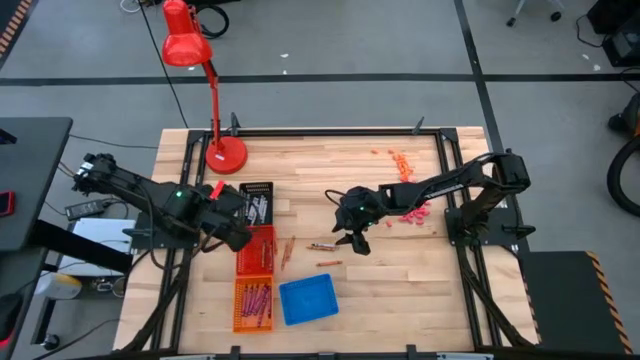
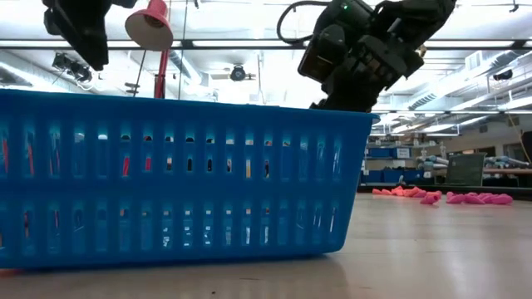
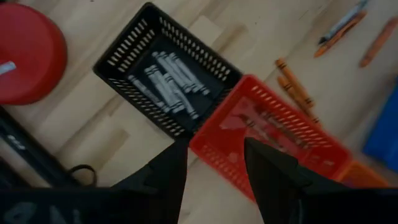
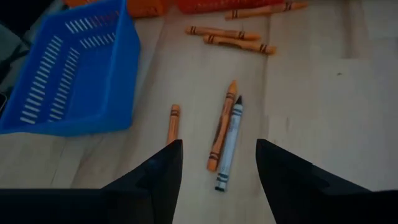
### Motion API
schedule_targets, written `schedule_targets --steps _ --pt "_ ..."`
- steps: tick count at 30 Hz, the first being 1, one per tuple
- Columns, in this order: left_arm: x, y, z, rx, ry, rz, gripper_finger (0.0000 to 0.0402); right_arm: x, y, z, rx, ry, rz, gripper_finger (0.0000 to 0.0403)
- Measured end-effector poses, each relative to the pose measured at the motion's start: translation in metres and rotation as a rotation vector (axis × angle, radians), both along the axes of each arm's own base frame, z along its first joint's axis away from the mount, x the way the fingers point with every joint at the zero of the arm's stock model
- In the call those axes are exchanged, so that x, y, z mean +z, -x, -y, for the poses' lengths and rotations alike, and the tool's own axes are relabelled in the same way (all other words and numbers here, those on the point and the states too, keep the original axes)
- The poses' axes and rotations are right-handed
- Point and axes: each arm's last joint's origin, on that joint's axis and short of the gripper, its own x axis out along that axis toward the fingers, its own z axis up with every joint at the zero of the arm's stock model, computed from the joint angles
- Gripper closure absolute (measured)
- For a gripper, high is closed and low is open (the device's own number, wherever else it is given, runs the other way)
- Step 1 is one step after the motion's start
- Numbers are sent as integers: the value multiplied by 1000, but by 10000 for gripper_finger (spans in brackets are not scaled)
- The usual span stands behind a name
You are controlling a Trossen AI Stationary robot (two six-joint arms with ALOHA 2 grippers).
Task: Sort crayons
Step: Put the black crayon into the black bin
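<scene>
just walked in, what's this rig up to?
It is sorting crayons by colour into small baskets. The right gripper hangs open over a grey crayon and an orange crayon lying side by side on the table. The left gripper is open above the black basket of grey crayons and the red basket. The blue basket looks empty.

A pale wooden desk (image 1: 400,290) made of joined planks stood inside a black metal frame (image 1: 330,130). At its far left corner a red lamp (image 1: 186,40) rose on a thin red stem from a round red base (image 1: 226,154). The floor (image 1: 350,40) around it was grey, crossed by dark lines. A dark table (image 1: 25,180) stood to the left. Seen level across the desk, the room behind was bright, with long ceiling lights (image 2: 465,62) and shelving (image 2: 391,162) along the far side.
</scene>
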Motion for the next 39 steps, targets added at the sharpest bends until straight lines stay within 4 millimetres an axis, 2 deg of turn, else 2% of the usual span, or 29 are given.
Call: schedule_targets --steps 5,14,21,30,39 --pt "-1 1 0 -51 -26 -36 231 -7 -3 -5 12 19 0 194" --pt "-1 1 0 37 -4 -6 231 -20 -10 -13 34 132 30 194" --pt "0 -2 -1 50 11 24 231 -35 -15 -14 39 127 15 194" --pt "2 -12 3 54 53 124 231 -37 -14 -14 30 159 -3 195" --pt "4 -17 5 146 121 213 231 -38 -18 -13 39 200 44 195"
